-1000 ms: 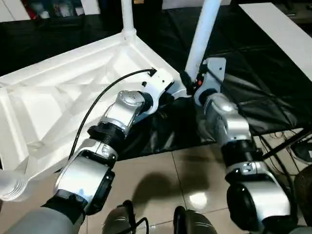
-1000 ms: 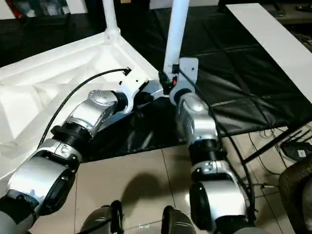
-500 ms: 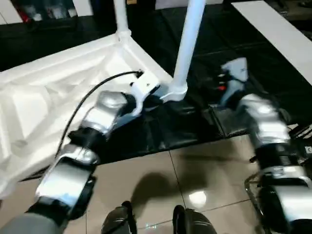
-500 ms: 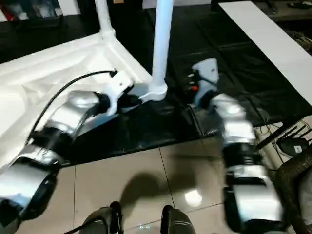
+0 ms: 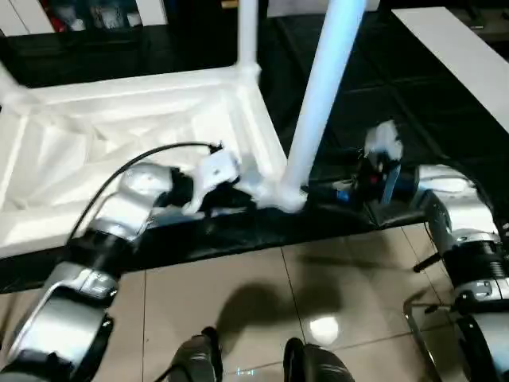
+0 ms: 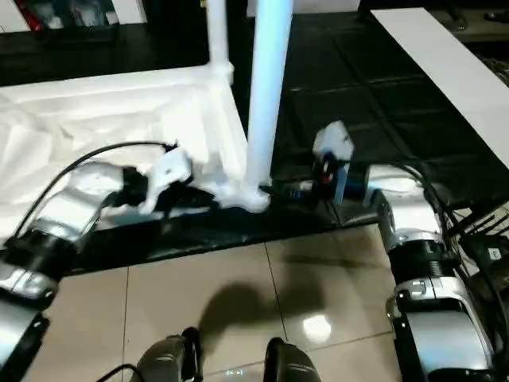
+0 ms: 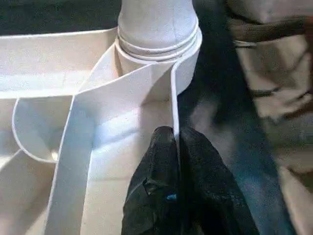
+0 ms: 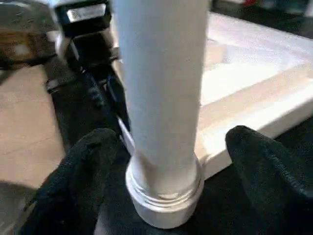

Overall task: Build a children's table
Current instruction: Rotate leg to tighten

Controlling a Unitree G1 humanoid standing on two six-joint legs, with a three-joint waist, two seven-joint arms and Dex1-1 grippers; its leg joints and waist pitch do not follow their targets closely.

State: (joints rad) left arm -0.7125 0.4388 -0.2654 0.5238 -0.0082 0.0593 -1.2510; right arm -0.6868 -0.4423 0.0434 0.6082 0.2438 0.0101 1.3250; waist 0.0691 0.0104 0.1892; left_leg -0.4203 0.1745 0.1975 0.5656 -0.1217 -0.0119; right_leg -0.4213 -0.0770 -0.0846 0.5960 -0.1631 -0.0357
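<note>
The children's table lies upside down on the black mat, its ribbed white top facing up. One white leg stands in the near corner socket, and another leg stands at the far corner. My left gripper is shut on the top's thin side wall just beside that socket. My right gripper reaches in low from the right, open. Its black fingers stand either side of the near leg's base with gaps between.
A long white panel lies on the black mat at the back right. Cables trail by my right arm. Beige floor tiles run along the mat's near edge, with my feet at the bottom.
The right gripper let go of the near leg, swung out to the right, then came back with open fingers around the leg's base. The left gripper kept its hold. The table turned and shifted.
</note>
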